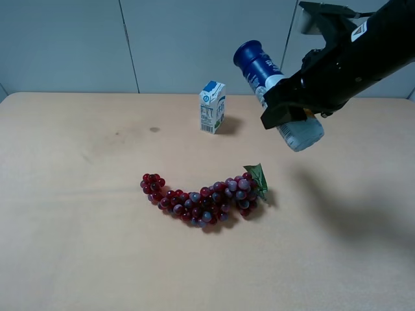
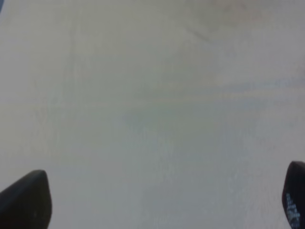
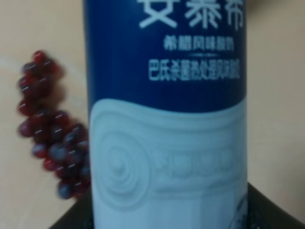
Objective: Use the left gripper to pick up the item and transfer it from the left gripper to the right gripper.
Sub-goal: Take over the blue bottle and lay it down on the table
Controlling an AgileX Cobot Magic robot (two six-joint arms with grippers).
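the item (image 1: 257,63) aslant within the right gripper (image 1: 287,109), above the table (image 1: 78,246)

middle of blue-and-white cylindrical bottle (image 1: 256,61) hidden by bulky black right gripper (image 1: 290,109) upper right, red-purple grape bunch (image 3: 50,124) blurred in right wrist view

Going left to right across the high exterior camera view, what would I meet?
Small white-and-blue carton → tall cylindrical bottle with dark blue cap and white base, held aloft in the black right gripper. The red-purple grape bunch overlaps both sideways, so it is left out.
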